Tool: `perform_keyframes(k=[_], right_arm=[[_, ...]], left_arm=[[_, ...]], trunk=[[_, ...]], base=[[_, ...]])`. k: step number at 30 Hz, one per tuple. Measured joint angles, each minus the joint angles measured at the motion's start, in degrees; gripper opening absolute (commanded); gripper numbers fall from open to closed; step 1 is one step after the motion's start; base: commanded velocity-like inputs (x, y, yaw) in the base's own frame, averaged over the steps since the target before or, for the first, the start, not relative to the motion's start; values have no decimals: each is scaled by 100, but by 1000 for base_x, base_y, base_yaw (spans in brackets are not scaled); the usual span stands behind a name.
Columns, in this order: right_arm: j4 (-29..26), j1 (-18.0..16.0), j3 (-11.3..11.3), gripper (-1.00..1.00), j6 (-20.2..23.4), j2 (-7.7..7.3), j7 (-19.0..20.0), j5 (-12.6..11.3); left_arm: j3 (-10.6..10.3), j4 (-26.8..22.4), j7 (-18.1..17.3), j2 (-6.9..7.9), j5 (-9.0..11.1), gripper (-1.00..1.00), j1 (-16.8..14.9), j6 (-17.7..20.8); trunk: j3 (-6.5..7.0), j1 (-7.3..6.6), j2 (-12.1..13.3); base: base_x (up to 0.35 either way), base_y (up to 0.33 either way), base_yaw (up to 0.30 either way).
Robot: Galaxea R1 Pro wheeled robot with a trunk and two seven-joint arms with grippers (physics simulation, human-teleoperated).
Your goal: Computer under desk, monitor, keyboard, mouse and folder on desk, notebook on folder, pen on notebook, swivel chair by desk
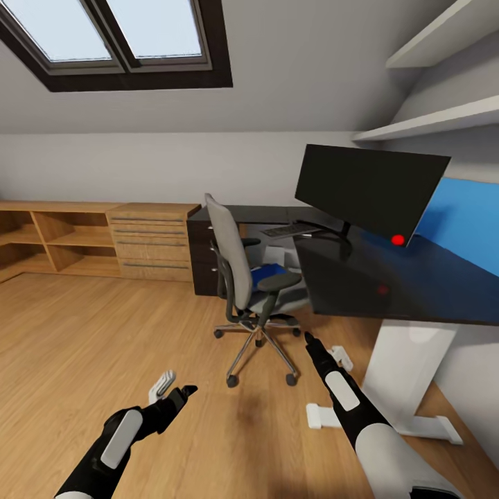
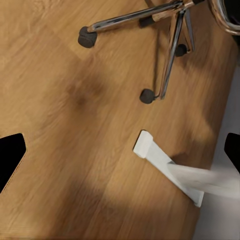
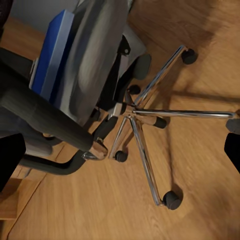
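Wood floor (image 1: pixel 83 346), skylight (image 1: pixel 118 34), light-wood shelves (image 1: pixel 62 239), perhaps drawers (image 1: pixel 149 242)

Overall light: bright, even daylight across the head view; colours are clean, and nothing is blown out except the glass.
Source: the dark-framed roof skylight (image 1: pixel 114 38) glows pale white.
Shadows: soft, faint patches on the light wooden plank floor (image 1: pixel 83 333) under the grey padded swivel chair (image 1: pixel 242 277).
Reflections: the glossy black desk (image 1: pixel 388 284) mirrors the blue back panel and the red dot of the thin black monitor (image 1: pixel 367 187).
Blur: in the right wrist view the chair seat and the bright-blue folder (image 3: pixel 50 55) are smeared; in the left wrist view the white desk foot (image 2: pixel 170 167) fades into haze.
Distortion: wide-angle stretching of wall and shelf lines toward the edges of the head view.
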Motion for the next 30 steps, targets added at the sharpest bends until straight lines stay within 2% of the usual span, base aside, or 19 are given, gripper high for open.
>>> perform_keyframes(k=[19, 26, 30], right_arm=[[-37, 0, -6, 100, 118, -6, -1, -11], [-41, 0, -25, 100, 124, -48, -7, -27], [-42, 0, -31, 100, 123, -112, -12, -112]], left_arm=[[-13, 27, -5, -2, -39, 100, 129, -45], [-125, 31, -5, -13, -37, 100, 130, -54], [-165, 32, -5, -11, -45, 100, 130, -60]], trunk=[[0, -1, 0], [0, 0, 0], [0, -2, 0]], base=[[219, 201, 0], [92, 62, 0], [221, 15, 0]])
